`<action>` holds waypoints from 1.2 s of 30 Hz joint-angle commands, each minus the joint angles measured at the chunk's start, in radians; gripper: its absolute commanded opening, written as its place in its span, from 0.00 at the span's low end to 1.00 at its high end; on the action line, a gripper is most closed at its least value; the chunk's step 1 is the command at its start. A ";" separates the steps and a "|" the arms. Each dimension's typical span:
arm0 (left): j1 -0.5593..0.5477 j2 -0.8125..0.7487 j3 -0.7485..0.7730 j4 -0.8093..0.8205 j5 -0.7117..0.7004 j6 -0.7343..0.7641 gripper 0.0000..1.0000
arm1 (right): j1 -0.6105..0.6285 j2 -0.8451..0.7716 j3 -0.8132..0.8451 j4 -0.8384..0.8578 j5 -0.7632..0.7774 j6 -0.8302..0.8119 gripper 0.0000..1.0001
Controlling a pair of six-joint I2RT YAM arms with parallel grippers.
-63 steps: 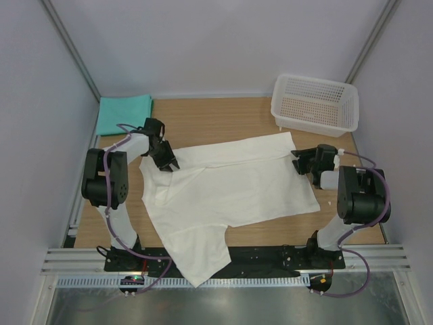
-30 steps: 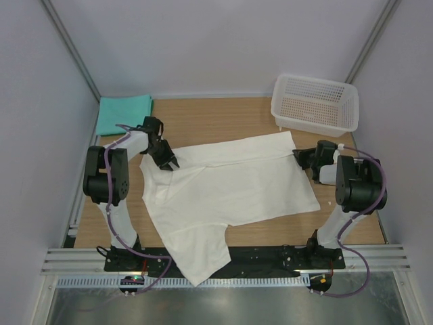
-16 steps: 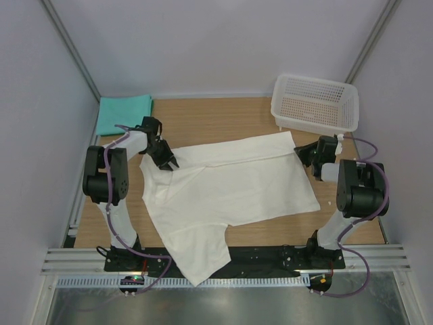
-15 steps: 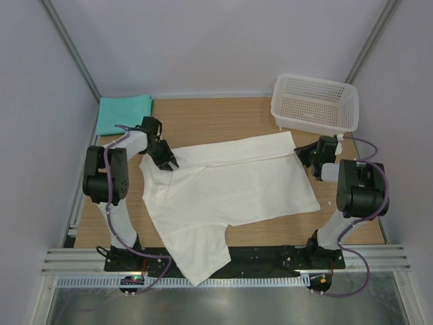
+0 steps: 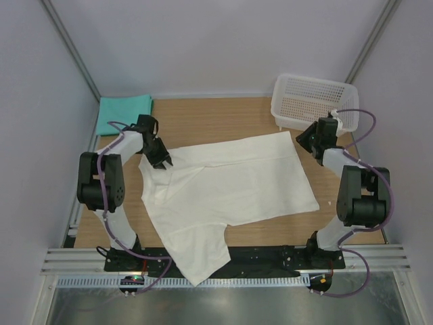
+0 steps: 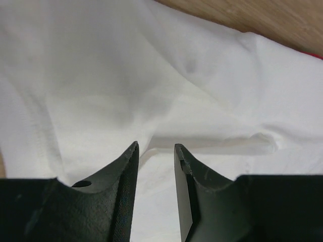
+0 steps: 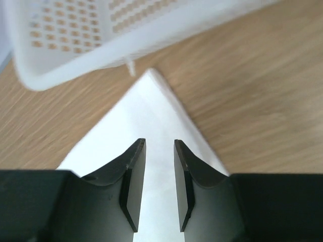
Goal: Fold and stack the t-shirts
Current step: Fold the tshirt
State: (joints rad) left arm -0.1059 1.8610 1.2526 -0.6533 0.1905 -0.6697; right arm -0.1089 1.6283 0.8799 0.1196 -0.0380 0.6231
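Observation:
The white t-shirt (image 5: 230, 189) lies spread flat over the middle of the table, one sleeve hanging over the near edge. The teal-green t-shirt (image 5: 124, 112) sits folded at the back left corner. My left gripper (image 5: 162, 162) rests low over the white shirt's far left part; in the left wrist view its jaws (image 6: 155, 146) stand a little apart above a soft crease in the white cloth (image 6: 151, 75). My right gripper (image 5: 302, 143) hovers at the shirt's far right corner, jaws (image 7: 160, 142) slightly open over the corner of the white shirt (image 7: 151, 103), holding nothing.
A white mesh basket (image 5: 314, 103) stands at the back right, close behind my right gripper, and its wall (image 7: 75, 30) fills the top of the right wrist view. Bare wooden table (image 5: 216, 118) lies behind the shirt. Grey walls enclose the sides.
My right gripper has swung back along the shirt's right edge to its far corner near the basket, and its jaws have narrowed. My left gripper shifted slightly back and left.

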 commanded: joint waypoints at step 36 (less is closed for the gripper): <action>0.344 0.136 0.140 0.222 0.239 -0.146 0.43 | 0.210 0.263 0.283 -0.064 -0.143 -0.109 0.37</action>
State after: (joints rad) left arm 0.2306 1.9835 1.3968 -0.4660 0.4232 -0.7586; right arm 0.0906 1.8767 1.1206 0.0223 -0.1768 0.4854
